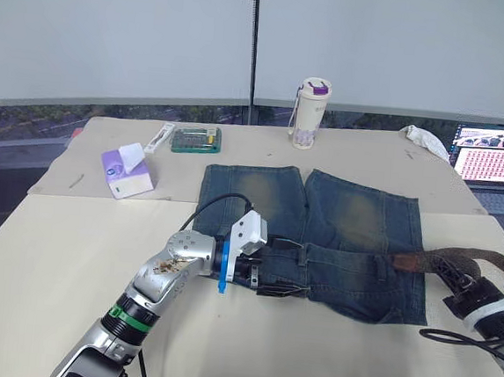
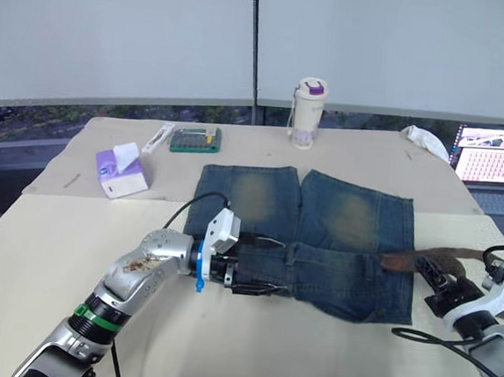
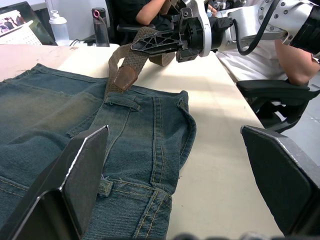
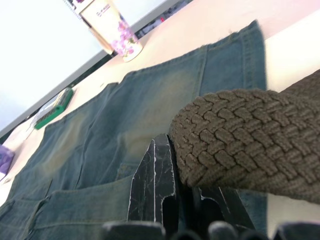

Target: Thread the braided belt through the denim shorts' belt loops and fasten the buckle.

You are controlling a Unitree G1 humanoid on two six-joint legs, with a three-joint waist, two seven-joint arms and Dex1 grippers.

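The desk [image 1: 70, 252] carries the denim shorts [image 1: 318, 238] spread flat, legs pointing toward the far edge and waistband toward the robot; every place below is given relative to these shorts. The threading looks only just begun: the braided belt [image 1: 458, 259] lies off the right-hand side of the shorts, and its leather-tipped end [image 3: 125, 77] reaches the waistband corner there and seems to sit at or just under the first of the belt loops [image 3: 122, 101], though whether it has actually passed through cannot be told. All the other loops along the waistband appear empty, so nearly the whole run across the shorts is left, and the fastening after that. The buckle cannot be made out in these pictures; by the way the strap lies it is probably at the far end, beyond the right side of the shorts. The left tool [image 1: 284, 275] hovers above the left end of the waistband with its fingers released and spread, one finger [image 3: 82, 170] over the denim and the other over bare desk beside the shorts, holding nothing. The right tool [image 3: 150, 44] sits just off the right side of the shorts, clenched on the braided belt a little back from its tip, the weave wrapped over its fingers [image 4: 157, 180]. My judgement is that feeding the tip further along is the step in hand.
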